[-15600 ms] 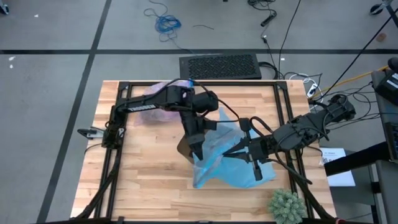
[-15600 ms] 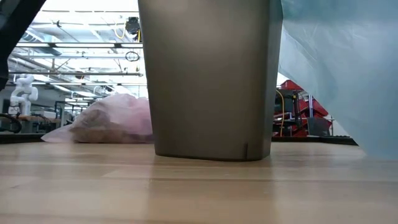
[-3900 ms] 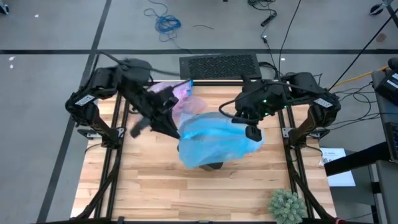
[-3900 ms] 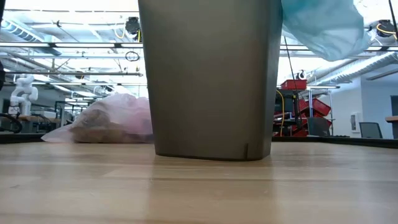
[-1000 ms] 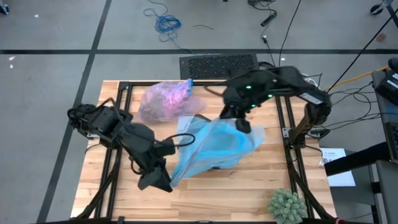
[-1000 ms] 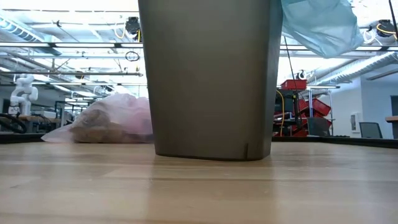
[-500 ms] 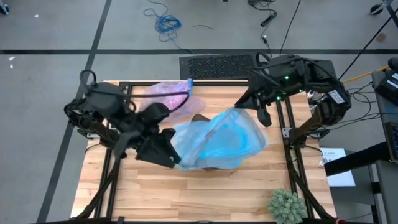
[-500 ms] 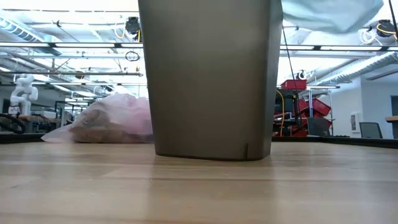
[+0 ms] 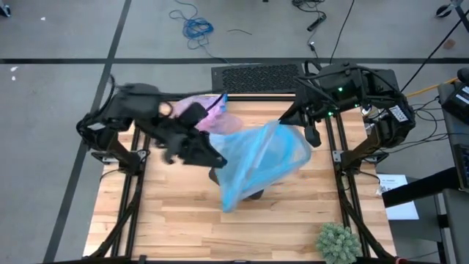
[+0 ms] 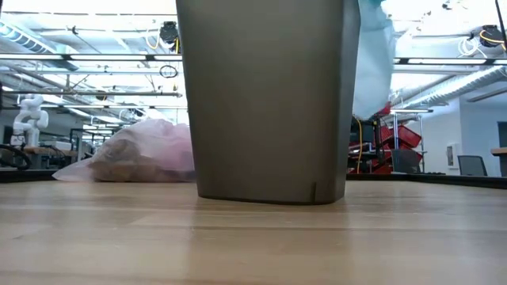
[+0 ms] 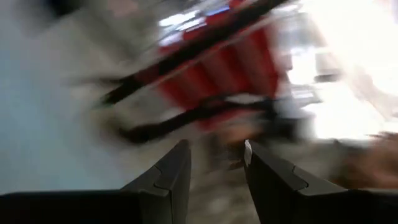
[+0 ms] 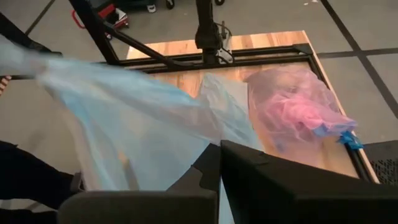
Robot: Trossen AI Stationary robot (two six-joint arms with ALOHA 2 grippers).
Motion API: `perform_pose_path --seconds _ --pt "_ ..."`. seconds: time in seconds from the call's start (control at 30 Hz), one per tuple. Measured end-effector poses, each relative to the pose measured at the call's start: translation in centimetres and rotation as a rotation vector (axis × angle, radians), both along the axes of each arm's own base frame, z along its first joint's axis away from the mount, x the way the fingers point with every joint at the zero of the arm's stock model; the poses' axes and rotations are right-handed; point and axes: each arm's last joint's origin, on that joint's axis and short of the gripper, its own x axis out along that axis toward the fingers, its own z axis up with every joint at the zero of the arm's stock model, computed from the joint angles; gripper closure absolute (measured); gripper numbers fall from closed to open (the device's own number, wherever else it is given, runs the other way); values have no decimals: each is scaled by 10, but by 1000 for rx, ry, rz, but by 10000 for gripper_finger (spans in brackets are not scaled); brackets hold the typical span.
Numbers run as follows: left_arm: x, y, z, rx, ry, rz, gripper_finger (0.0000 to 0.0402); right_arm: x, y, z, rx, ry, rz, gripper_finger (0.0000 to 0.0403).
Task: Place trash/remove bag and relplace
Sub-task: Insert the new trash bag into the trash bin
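- Left hand [image 9: 217,159] is near the table's centre, at the left edge of the blue bag [image 9: 260,163]. Wrist view shows its fingers [image 11: 171,177] apart with a gap; can't tell if it has plastic pinched, too blurred.
- Right hand [image 9: 311,136] is up toward the far right of the table [image 9: 176,220], clenched on the blue bag's upper right edge, and the plastic hangs from it.
- Blue bag hangs from the right hand above the bin [image 10: 265,99], draping down over mid-table. In the low view a fold of it hangs by the bin's right side.
- Bin stands upright about mid-table; from above it's almost fully covered by the blue bag, only a dark bit shows at the bag's lower edge.
- Pink bag [image 9: 212,117] lies on the table near the far edge, left of centre, behind the bin, apart from it. It's full and bunched, with brown paper trash [image 10: 127,169] visible through the plastic.
- Green spiky plant [image 9: 336,242] sits at the near right corner, well apart from everything.
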Motion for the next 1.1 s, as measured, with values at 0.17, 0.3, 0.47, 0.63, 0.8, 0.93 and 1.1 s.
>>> perform_pose_path --seconds 0.17,0.3,0.47,0.63,0.8,0.93,1.1 --pt "-7 28 -41 229 374 139 260 0 0 0 -4 -3 13 403" --pt "5 46 -59 356 465 223 263 0 1 0 9 -5 19 403" --pt "33 55 -90 422 604 203 298 0 1 3 26 -33 27 403" --pt "51 55 -121 493 765 128 358 -12 8 16 26 -140 57 403" --pt "60 54 -129 558 755 100 396 -30 14 32 37 -274 88 403" --pt "74 54 -139 583 749 86 399 -46 16 43 55 -362 84 403" --pt "78 53 -131 474 673 31 400 -64 15 52 66 -429 78 403"
